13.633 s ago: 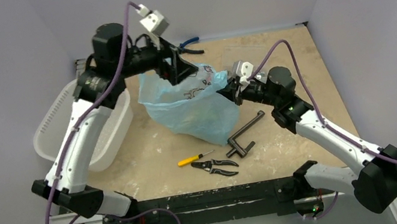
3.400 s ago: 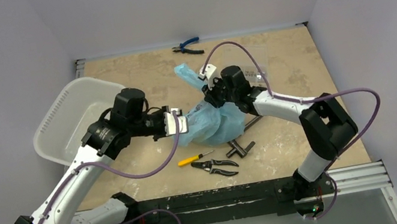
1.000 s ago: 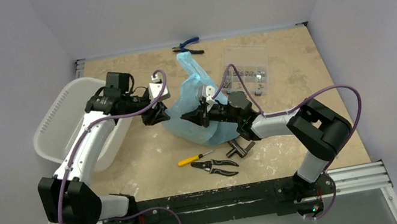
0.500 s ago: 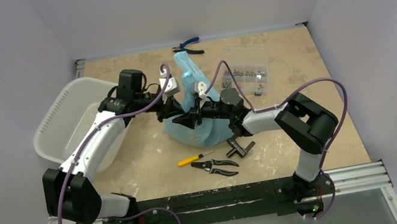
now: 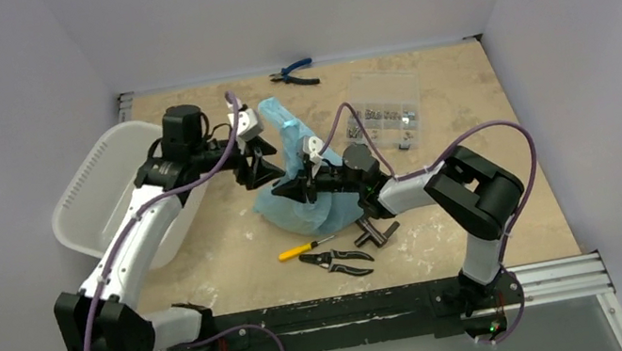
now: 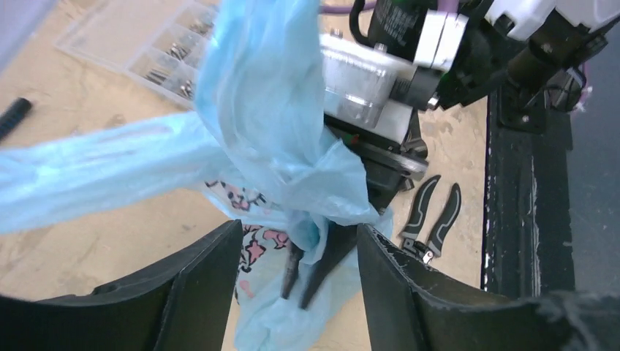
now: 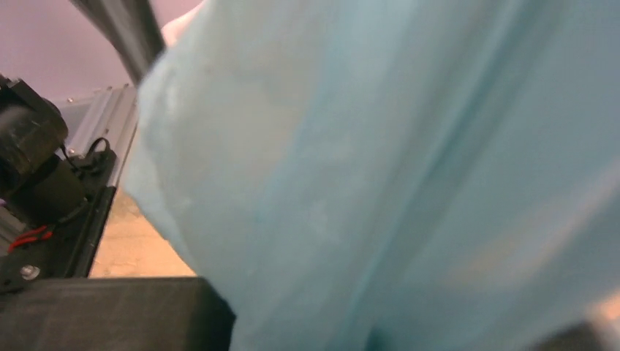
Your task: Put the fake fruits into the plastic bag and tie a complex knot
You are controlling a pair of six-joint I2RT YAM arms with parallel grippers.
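Note:
The light-blue plastic bag point(image 5: 317, 208) sits mid-table, its long upper flap point(image 5: 279, 119) standing up and back. The fake fruits are hidden inside it, and I cannot make out a knot in the bunched film. My left gripper point(image 5: 262, 176) hovers just left of the flap, open, nothing between its fingers point(image 6: 197, 292). In the left wrist view the bag point(image 6: 270, 110) hangs ahead, and the right gripper point(image 6: 292, 301) pinches a gathered fold of it. My right gripper point(image 5: 288, 191) lies low at the bag's left side. Film point(image 7: 402, 183) fills the right wrist view beside one black finger point(image 7: 110, 314).
A white perforated tub point(image 5: 99, 187) stands at the left under the left arm. A clear compartment box point(image 5: 387, 110) lies back right and blue-handled pliers point(image 5: 292, 72) at the far edge. A yellow screwdriver point(image 5: 305, 248), black pliers point(image 5: 341, 261) and a dark metal crank point(image 5: 378, 226) lie in front of the bag.
The left gripper has let go of the film, opened and drawn back to the left. The right gripper has narrowed on the fold it holds. The flap has shifted left.

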